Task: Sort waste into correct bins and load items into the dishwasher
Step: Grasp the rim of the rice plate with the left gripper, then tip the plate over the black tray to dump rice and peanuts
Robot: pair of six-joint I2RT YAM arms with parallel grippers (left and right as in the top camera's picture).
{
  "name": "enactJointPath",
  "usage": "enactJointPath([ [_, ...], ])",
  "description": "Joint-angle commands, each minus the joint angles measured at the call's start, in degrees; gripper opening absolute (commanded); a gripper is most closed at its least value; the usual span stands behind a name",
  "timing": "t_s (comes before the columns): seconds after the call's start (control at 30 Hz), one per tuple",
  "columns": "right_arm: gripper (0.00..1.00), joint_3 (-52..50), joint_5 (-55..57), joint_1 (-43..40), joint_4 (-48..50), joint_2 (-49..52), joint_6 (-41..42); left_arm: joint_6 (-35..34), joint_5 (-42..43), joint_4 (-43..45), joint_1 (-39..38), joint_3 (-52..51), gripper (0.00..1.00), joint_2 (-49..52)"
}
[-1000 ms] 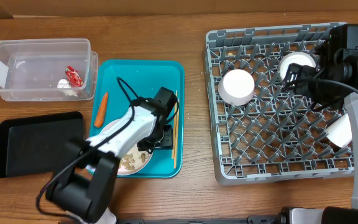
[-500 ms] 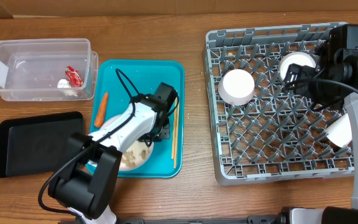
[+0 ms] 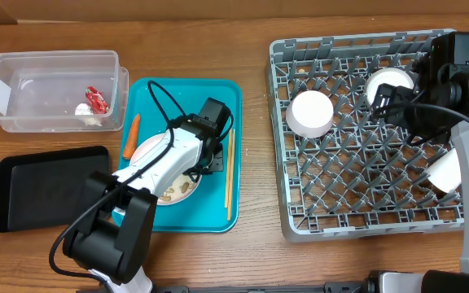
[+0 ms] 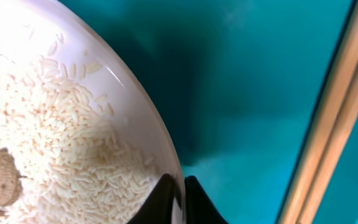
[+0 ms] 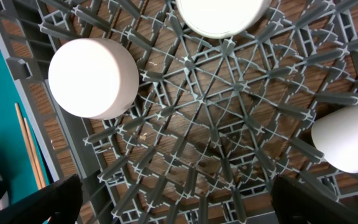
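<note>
One plate point(image 4: 123, 81) of rice point(image 4: 73, 143) over teal tray point(image 3: 218, 94), left hand point(image 4: 180, 199) clenched on its rim. Two chopsticks point(image 3: 229, 175) just beside, one carrot point(image 3: 131, 138) at tray's left. Rack point(image 3: 357, 163) on bench holds three white dishes point(image 3: 310, 112) — right hand point(image 5: 179, 205) spread empty above. Clear tub point(image 3: 47, 61) — one red wrapper point(image 3: 97, 99), one white scrap point(image 3: 84, 110).

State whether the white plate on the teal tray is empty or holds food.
Holds food. The plate carries loose rice and a tan nut piece; the left end effector pinches its rim.
</note>
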Motion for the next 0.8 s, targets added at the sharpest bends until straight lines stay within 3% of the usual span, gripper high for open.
enactJointPath([
  [0.0, 1.00, 0.4, -0.1, 0.1, 0.1, -0.4, -0.4, 0.9, 2.1, -0.2, -0.8, -1.8, 0.21, 0.9],
  [0.03, 1.00, 0.4, -0.1, 0.1, 0.1, -0.4, -0.4, 0.9, 2.1, 0.2, -1.2, -2.7, 0.30, 0.9],
  [0.13, 1.00, 0.4, -0.1, 0.1, 0.1, -0.4, -0.4, 0.9, 2.1, 0.6, -1.6, -3.5, 0.31, 0.9],
  [0.23, 1.00, 0.4, -0.1, 0.1, 0.1, -0.4, -0.4, 0.9, 2.1, 0.9, -1.8, -3.5, 0.22, 0.9],
  [0.37, 1.00, 0.4, -0.1, 0.1, 0.1, -0.4, -0.4, 0.9, 2.1, 0.9, -2.0, -3.5, 0.04, 0.9],
  [0.57, 1.00, 0.4, -0.1, 0.1, -0.2, -0.4, -0.4, 0.9, -3.6, -0.9, -1.9, -2.0, 0.04, 0.9],
  [0.77, 1.00, 0.4, -0.1, 0.1, -0.1, -0.4, -0.4, 2.2, -8.1, -11.5, -2.0, 9.0, 0.04, 0.9],
])
